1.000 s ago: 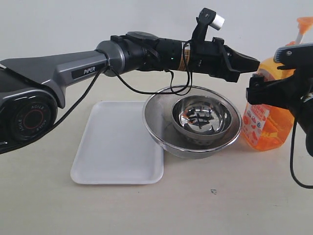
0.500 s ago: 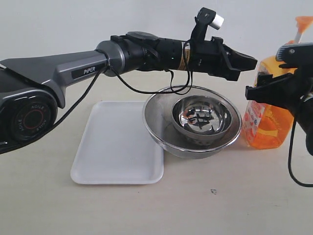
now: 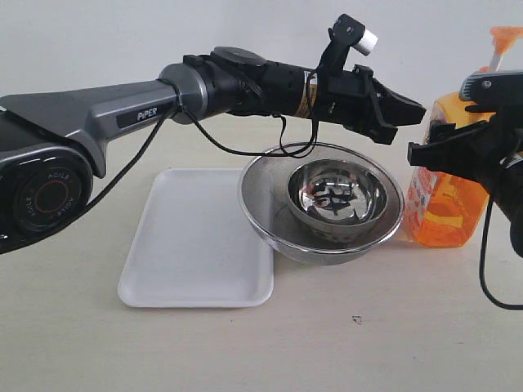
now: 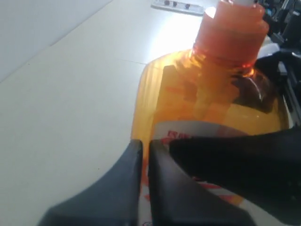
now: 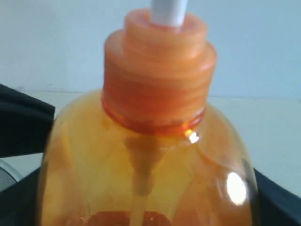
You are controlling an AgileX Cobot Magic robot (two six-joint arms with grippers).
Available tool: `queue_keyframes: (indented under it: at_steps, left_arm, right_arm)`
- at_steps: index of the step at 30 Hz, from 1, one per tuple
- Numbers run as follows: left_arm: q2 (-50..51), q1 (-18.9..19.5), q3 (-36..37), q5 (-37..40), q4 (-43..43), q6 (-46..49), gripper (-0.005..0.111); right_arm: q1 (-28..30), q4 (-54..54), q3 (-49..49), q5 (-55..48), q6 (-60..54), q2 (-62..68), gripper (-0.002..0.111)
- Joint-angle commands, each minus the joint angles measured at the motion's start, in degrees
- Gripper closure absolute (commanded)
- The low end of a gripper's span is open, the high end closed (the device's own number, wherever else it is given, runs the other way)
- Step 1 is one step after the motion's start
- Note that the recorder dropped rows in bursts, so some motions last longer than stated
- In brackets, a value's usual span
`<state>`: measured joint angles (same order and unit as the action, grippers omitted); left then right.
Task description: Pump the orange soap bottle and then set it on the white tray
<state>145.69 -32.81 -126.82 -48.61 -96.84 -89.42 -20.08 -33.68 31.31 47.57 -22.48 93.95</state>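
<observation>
The orange soap bottle (image 3: 448, 214) stands on the table at the far right, its orange pump head (image 3: 508, 34) up on the white stem. My right gripper (image 3: 435, 152) is shut on the bottle, its black fingers (image 5: 21, 128) pressed against both sides below the orange collar (image 5: 157, 89). My left gripper (image 3: 417, 109) reaches across above the bowls, shut and holding nothing. Its tips (image 4: 145, 147) hover just short of the bottle's shoulder (image 4: 188, 99), lower than the pump head. The white tray (image 3: 192, 245) lies flat at the left with nothing on it.
Nested steel bowls (image 3: 265, 220) sit between the tray and the bottle, the outer one overlapping the tray's right edge. The left arm (image 3: 139, 110) spans above the tray and bowls. A small dark speck (image 3: 355, 318) marks the table in front.
The left gripper has dipped slightly and drawn back a little from the bottle. The right gripper has closed on the bottle.
</observation>
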Motion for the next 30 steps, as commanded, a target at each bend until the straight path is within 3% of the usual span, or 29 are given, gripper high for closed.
queue_keyframes:
  at_steps: [1,8,19,30]
  left_arm:
    - [-4.31,0.23,-0.15,-0.91,-3.11,-3.76,0.102]
    - [-10.18,2.33,-0.15,-5.97,-3.11,-7.0,0.102]
    - [-17.4,5.49,0.99,-20.83,-3.11,-8.27,0.102]
    - [-20.72,9.69,1.05,-21.36,-3.11,-16.81,0.102]
  right_arm:
    - [0.22,-0.47,-0.25,-4.71,-1.98,-0.01,0.108]
    - [0.22,-0.28,-0.25,-9.43,-6.5,-0.12,0.108]
    - [0.22,0.59,-0.25,-13.98,-15.29,-0.12,0.108]
    - [0.12,0.59,-0.25,-18.28,-26.06,-0.12,0.108]
